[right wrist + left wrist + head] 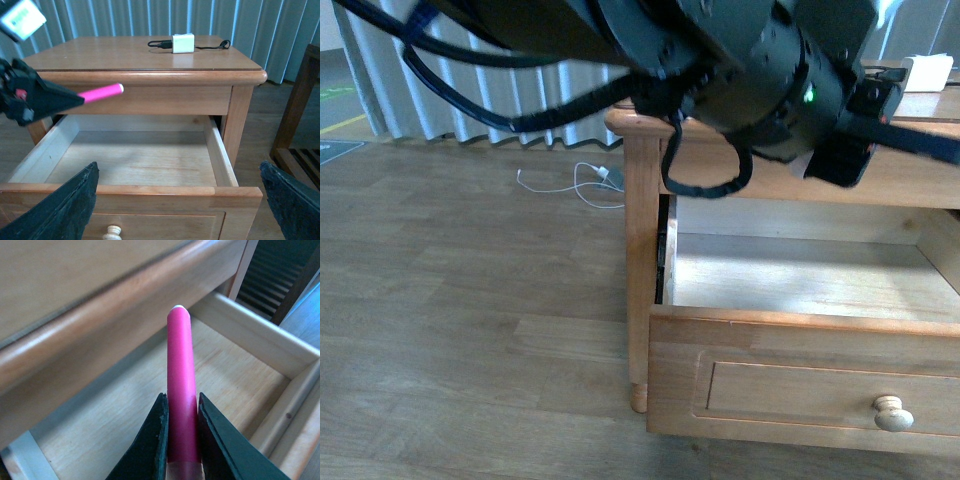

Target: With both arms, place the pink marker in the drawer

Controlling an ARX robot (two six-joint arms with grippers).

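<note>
Drawer (220, 155) pulled out; inside open from above, room across its wooden floor. Cabinet top (125, 55) overhangs drawer's rear, blocks straight descent there. Left gripper (80, 99), clamped on pink marker (102, 92), hangs over drawer's left side, near that overhang. Side walls (47, 152) bound drawer left and right. Charger (183, 43) and cable (215, 46) on cabinet top, behind drawer.

The arm (740, 60) is bulky and black, with rounded joints, one small green light (809, 96) and looping black cables (520, 125). The left gripper (181, 399) has smooth, dark, tapering fingers (150, 445). The right gripper (178, 167) has black ones with a rough, grainy surface.
</note>
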